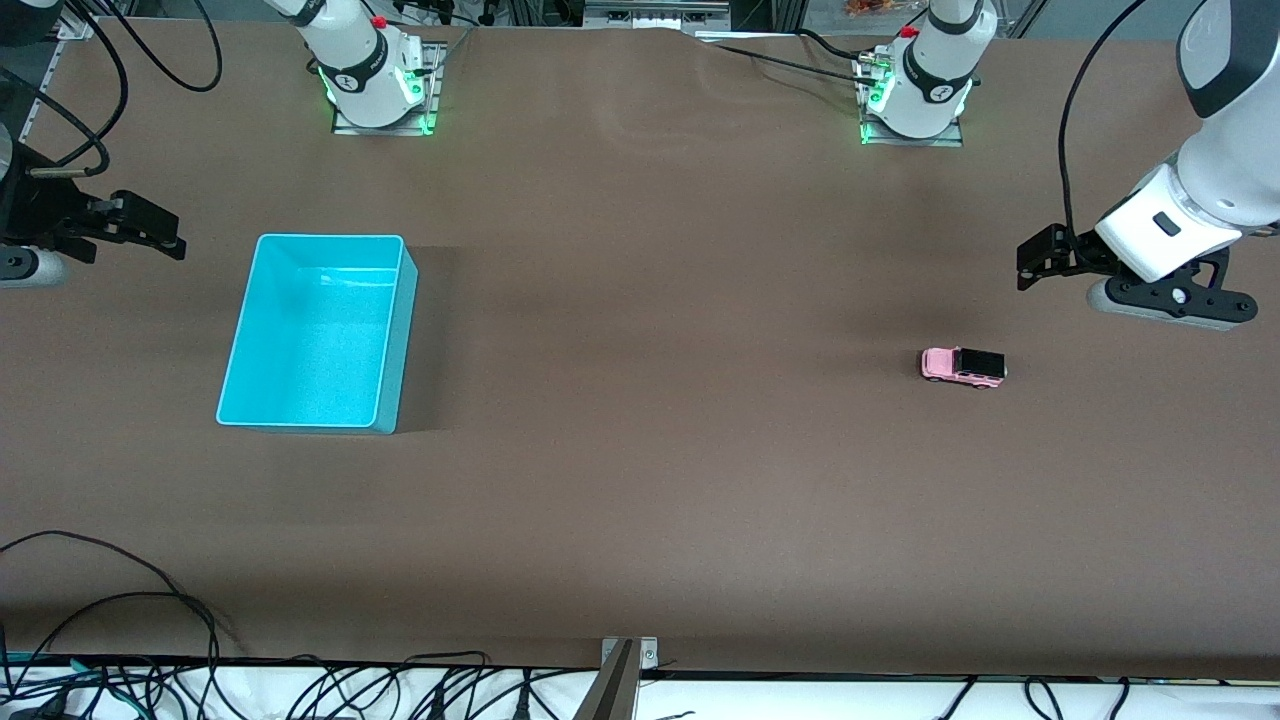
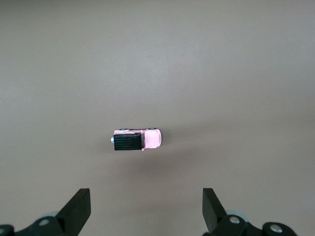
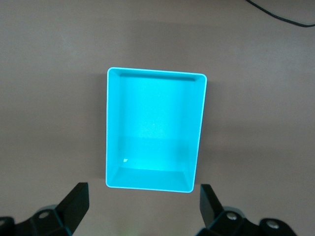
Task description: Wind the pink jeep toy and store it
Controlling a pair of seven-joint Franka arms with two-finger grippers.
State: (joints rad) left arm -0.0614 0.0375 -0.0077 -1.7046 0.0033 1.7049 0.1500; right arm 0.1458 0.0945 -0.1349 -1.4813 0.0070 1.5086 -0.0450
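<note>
The pink jeep toy (image 1: 963, 366) sits on its wheels on the brown table (image 1: 640, 500), toward the left arm's end. Its long side runs along the table from one arm's end to the other. Its pink nose points toward the right arm's end, and its black roof is at the back. There is one jeep and one turquoise bin (image 1: 400, 330), well apart. The bin sits toward the right arm's end with its open top up. The left gripper (image 2: 146, 209) hangs in the air over the table near the jeep, fingers wide apart and holding nothing. The right gripper (image 3: 143, 206) waits near the bin, also spread wide with nothing in it. Both arms are partly cut off at the picture edges.
</note>
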